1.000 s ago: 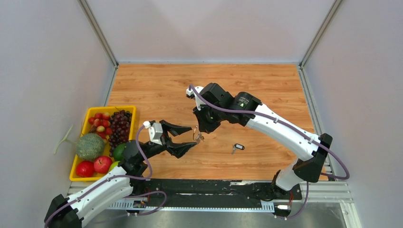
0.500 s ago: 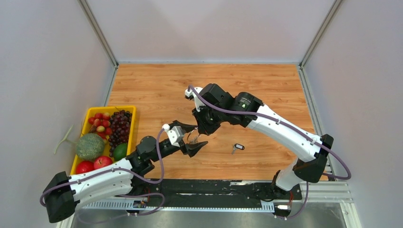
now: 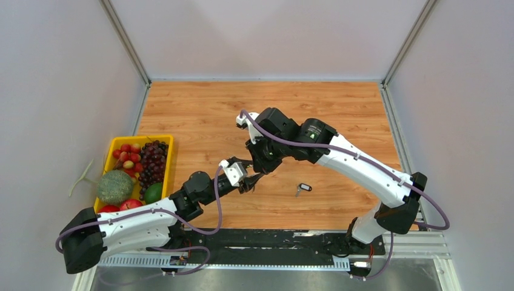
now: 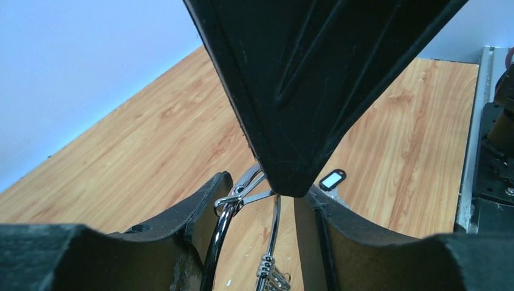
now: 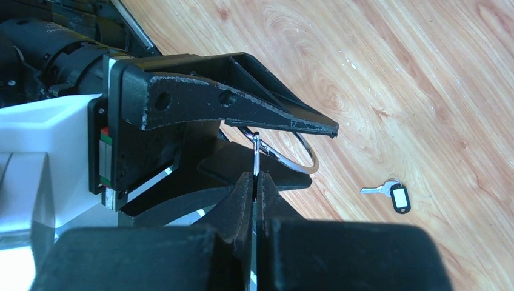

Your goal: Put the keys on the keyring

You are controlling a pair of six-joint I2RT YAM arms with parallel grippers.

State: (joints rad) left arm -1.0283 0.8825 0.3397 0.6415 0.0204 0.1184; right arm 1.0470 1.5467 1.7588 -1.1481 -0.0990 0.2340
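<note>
The keyring [image 4: 220,227] is a thin silver wire ring with small silver wire loops low on it. It hangs above the wood table. My right gripper [image 5: 255,176] is shut on the ring's wire [image 5: 308,159], and its black finger [image 4: 303,91] fills the top of the left wrist view. My left gripper [image 4: 264,203] is open, with its two fingers on either side of the ring. One wire lies against its left finger, and a gap shows at the right one. In the top view both grippers meet at mid-table [image 3: 251,174]. One black-headed key [image 3: 303,188] [image 5: 391,194] [image 4: 332,180] lies flat to the right.
A yellow tray [image 3: 142,138] at the left edge holds grapes [image 3: 153,160], a melon [image 3: 115,187] and red fruit. A black rail [image 3: 273,237] runs along the near edge. Grey walls close in the table on three sides.
My left arm has reached right to the hanging keyring, and its jaws have narrowed around the ring. The right arm and the key on the table have stayed put.
</note>
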